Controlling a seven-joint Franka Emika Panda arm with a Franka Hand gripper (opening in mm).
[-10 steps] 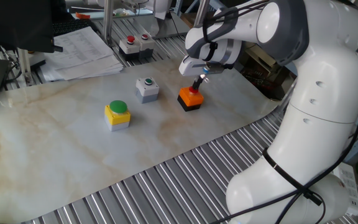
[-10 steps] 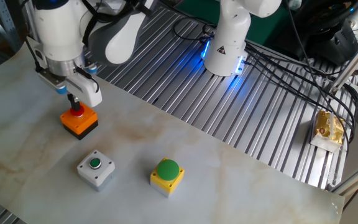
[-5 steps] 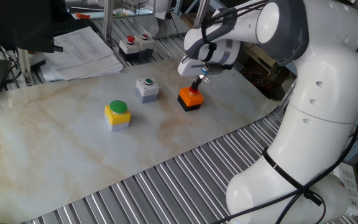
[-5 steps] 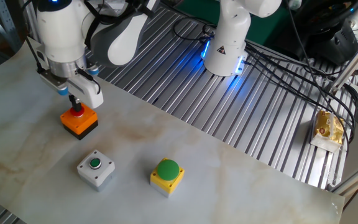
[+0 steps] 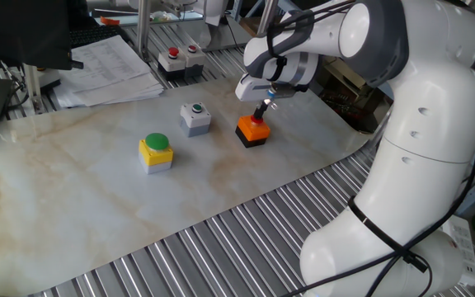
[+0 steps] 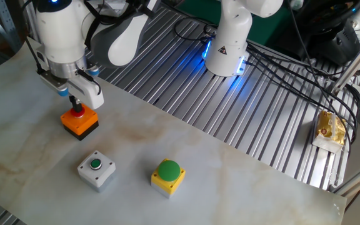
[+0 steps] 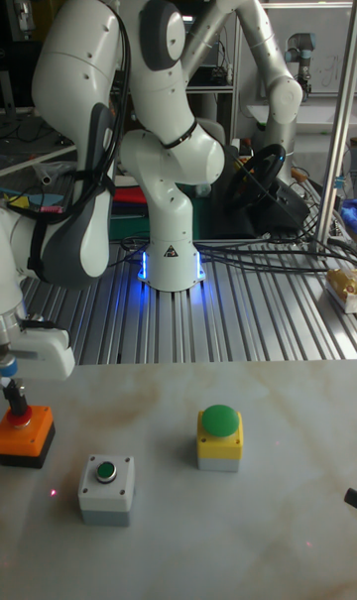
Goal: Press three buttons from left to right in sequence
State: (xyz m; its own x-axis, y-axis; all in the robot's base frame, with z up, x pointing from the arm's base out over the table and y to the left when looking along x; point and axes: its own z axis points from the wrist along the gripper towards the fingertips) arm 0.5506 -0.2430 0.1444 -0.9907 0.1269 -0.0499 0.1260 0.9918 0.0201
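Pressing down from above, our pincer is sitting right over the red cap of the orange-black button, its dark tip touching the cap in the tall fixed view; we cannot tell whether the fingers are apart or together, since they are showing only as one dark stub. We are seeing the same contact from the other fixed view, where the pincer is meeting the button.

Just beside that button we are finding the grey button with its small green cap, and further along the row the yellow button with its big green cap; all three are standing apart on the marble-patterned table.

We are reading no clear writing anywhere: a warning triangle on the arm's base is too small to make out.

Beyond the row, a stack of papers and light grey boxes with red buttons are lying near the far edge. We are seeing broad bare tabletop around the buttons, with ribbed metal bordering it.
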